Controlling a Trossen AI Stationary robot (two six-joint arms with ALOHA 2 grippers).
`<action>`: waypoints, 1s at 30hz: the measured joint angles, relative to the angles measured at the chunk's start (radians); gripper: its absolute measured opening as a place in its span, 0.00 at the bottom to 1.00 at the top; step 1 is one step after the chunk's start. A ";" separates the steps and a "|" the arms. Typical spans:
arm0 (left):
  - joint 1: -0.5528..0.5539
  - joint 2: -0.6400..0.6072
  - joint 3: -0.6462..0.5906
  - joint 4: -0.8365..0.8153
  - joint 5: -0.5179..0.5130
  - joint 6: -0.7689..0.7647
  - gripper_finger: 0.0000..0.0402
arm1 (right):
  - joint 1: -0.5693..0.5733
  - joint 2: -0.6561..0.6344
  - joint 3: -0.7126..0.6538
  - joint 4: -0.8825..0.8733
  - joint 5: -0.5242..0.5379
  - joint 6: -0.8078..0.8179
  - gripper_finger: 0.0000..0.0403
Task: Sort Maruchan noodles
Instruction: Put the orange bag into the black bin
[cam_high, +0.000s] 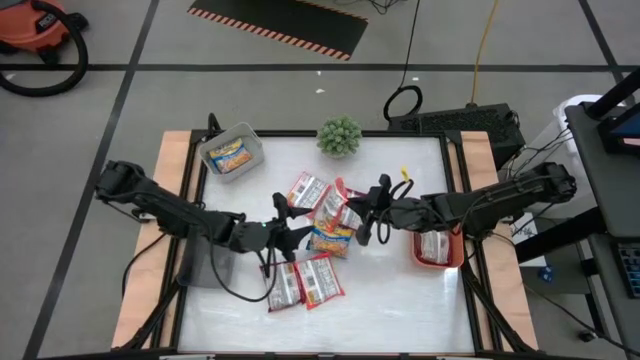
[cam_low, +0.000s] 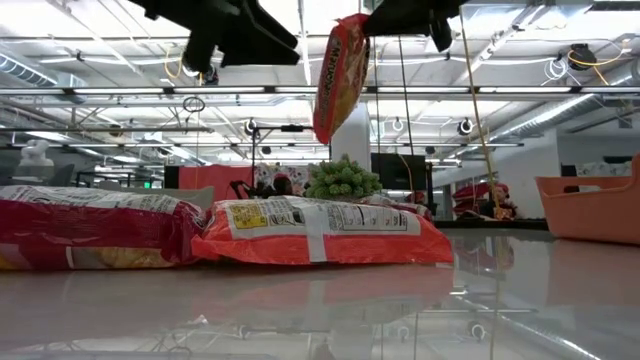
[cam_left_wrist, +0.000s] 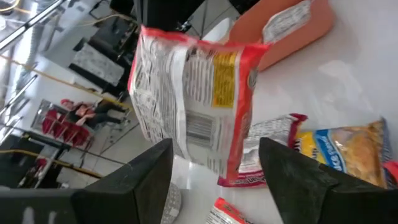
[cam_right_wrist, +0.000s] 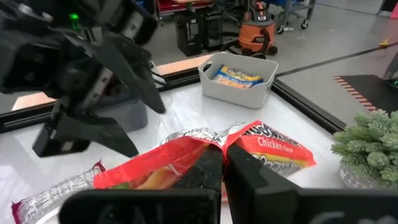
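Glossy plastic packet (cam_low: 340, 75); table (cam_low: 520, 300) seemingly smooth, reflective.

"Chicken" is legible on the red noodle packet (cam_right_wrist: 273, 152); nothing else readable.

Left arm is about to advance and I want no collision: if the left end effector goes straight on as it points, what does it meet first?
Most likely the red-and-white noodle packet hanging from the right end effector. It fills the line between the left end effector's open fingers; the orange bin lies beyond. Depth is hard to judge.
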 joint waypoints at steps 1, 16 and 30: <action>0.005 0.012 0.000 0.015 0.001 -0.006 0.63 | -0.003 0.000 0.000 0.002 0.000 -0.002 0.00; 0.046 0.243 0.001 0.442 -0.058 -0.084 0.98 | -0.037 0.000 0.000 0.009 0.048 -0.011 0.00; 0.085 0.319 0.001 0.628 -0.158 -0.145 0.98 | -0.044 0.039 0.000 0.049 0.053 0.008 0.00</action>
